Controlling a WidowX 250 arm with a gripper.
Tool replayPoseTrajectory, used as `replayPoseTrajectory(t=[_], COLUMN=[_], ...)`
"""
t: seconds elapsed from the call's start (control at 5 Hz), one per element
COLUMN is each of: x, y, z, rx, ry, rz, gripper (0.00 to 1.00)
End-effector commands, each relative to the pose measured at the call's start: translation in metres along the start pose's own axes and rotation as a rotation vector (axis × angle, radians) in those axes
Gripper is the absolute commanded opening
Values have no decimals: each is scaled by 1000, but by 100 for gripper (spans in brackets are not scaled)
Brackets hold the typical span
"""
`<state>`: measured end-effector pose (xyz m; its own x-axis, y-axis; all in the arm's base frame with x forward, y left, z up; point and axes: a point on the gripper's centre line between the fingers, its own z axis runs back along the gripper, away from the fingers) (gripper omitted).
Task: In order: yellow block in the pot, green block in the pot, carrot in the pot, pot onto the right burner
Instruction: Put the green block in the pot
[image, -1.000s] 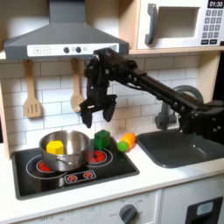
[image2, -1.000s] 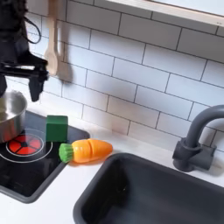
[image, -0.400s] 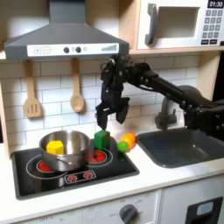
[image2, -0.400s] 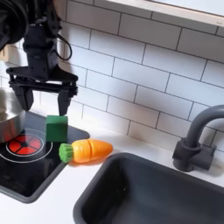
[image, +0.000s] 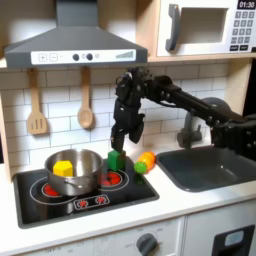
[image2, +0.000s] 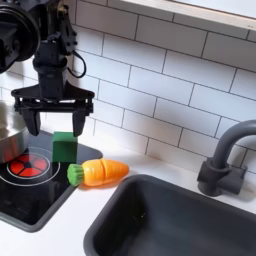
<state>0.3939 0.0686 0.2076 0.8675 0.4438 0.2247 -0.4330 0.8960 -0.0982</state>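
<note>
— Green block (image2: 65, 146) first: where is it?

— On the black cooktop (image: 140, 192), on its back edge at the second exterior view's right end. In the first exterior view the green block (image: 117, 159) stands just beside the pot (image: 76, 170), on that view's right.

— And the gripper (image2: 59, 114)?

— Above the block, apart from it, fingers spread wide with nothing between them. A second ago it hung near the pot, at the second exterior view's left edge; now it stands over the green block and lower.

— Has anything else changed?

— No. The yellow block (image: 63, 168) lies inside the pot as before, and the carrot (image2: 98, 172) rests where it was, on the counter beside the sink (image2: 170, 240).

— What does each camera add?

— The first exterior view gives the whole arm reaching in from its right, the gripper (image: 118, 137) seen edge-on so the spread is hard to read, the carrot (image: 146, 161), and the left burner (image: 110, 179) half covered by the pot. The second exterior view shows the open fingers plainly, the red burner ring (image2: 22, 166), the faucet (image2: 226, 160), and just a sliver of the pot (image2: 10, 130).
</note>
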Motion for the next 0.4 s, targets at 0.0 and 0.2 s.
replayPoseTrajectory(t=[0.0, 0.2], x=[11, 16], y=[10, 15], z=[-8, -17], rx=[12, 13], ry=[8, 25], rz=[14, 19], gripper=[100, 100])
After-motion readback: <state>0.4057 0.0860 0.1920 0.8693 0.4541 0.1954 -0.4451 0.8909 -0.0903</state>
